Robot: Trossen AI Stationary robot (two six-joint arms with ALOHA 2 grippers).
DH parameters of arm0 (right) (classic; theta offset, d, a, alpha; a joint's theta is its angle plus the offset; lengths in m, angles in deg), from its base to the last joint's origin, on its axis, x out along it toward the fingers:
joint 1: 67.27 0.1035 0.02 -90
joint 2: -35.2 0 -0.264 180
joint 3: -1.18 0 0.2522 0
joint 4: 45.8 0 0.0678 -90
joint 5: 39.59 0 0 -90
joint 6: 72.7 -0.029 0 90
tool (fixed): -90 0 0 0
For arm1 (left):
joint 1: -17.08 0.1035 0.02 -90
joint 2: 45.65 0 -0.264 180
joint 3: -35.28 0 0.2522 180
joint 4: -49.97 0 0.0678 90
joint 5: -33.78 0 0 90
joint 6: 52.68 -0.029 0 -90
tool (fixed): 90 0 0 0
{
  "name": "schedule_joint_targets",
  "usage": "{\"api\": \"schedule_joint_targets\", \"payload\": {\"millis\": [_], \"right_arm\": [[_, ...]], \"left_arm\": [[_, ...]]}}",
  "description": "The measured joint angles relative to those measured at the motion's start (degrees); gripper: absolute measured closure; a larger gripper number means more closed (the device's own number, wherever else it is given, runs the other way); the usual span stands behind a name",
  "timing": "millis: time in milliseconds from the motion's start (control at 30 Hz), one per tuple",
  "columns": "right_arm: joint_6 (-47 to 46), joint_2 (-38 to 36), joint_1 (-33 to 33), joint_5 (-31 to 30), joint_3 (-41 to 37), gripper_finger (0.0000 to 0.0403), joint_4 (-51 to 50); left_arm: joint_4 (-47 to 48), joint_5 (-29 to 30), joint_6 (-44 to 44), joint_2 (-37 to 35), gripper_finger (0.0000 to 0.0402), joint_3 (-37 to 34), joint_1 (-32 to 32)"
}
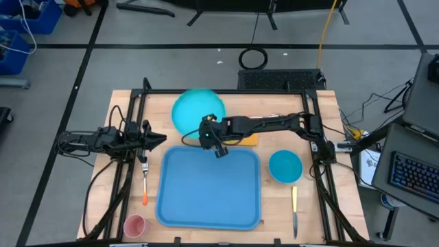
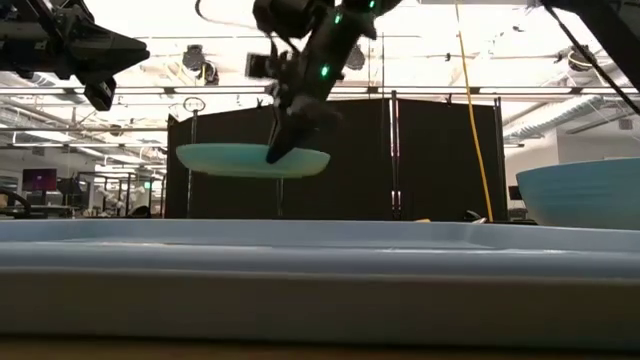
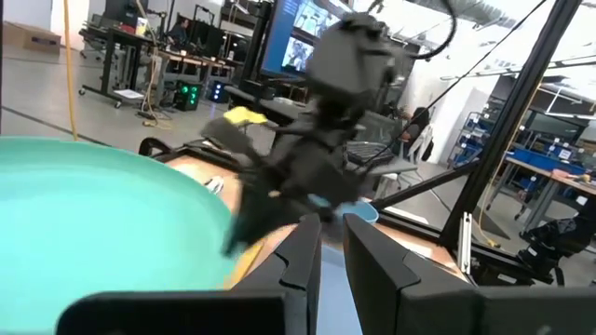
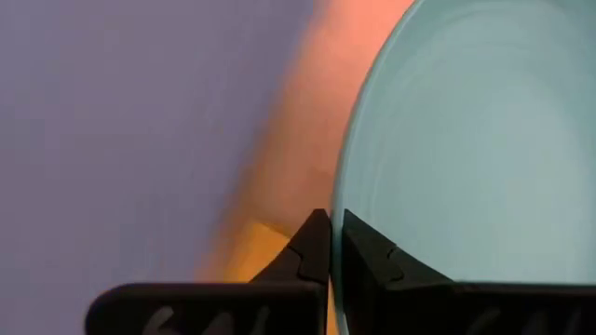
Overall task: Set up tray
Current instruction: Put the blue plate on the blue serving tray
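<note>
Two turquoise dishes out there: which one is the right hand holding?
The flat plate behind the tray; the right hand is shut on its rim, lifting it. The smaller bowl sits untouched right of the tray.

Tray [image 1: 209, 189] surface bare; right arm [image 1: 267, 125] blocks part of far edge.
</note>
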Motion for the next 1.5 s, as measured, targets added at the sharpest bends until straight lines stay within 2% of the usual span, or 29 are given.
{"api": "schedule_joint_targets", "payload": {"millis": [67,333,533,733,967,1067,1500], "right_arm": [[-1.19,-0.44,1.44,1.44,0.0,0.0402,-0.75],[-4.84,-1.0,6.96,0.96,0.03,0.0403,-5.2],[-7.59,-1.18,10.94,1.35,-3.51,0.0403,-4.79],[-9.35,-2.71,14.49,1.07,-10.21,0.0403,-0.11],[-12.39,-10.05,17.71,1.12,-19.98,0.0403,9.63],[-15.12,-12.72,19.44,1.13,-22.68,0.0403,10.59],[-19.37,-12.24,28.76,1.3,-24.11,0.0403,13.0]], "left_arm": [[0.0,-0.02,0.0,0.02,0.035,0.0,-0.01],[0.17,-0.02,0.0,0.0,0.035,0.0,-0.01],[0.39,-0.02,0.18,0.02,0.035,0.0,-0.01],[0.48,-0.04,0.33,0.02,0.035,0.0,-0.01],[0.96,0.44,0.31,0.0,0.035,0.0,-0.01],[0.99,0.46,0.26,0.01,0.035,0.0,-0.01],[1.25,0.92,0.37,0.0,0.035,0.0,-0.01]]}}
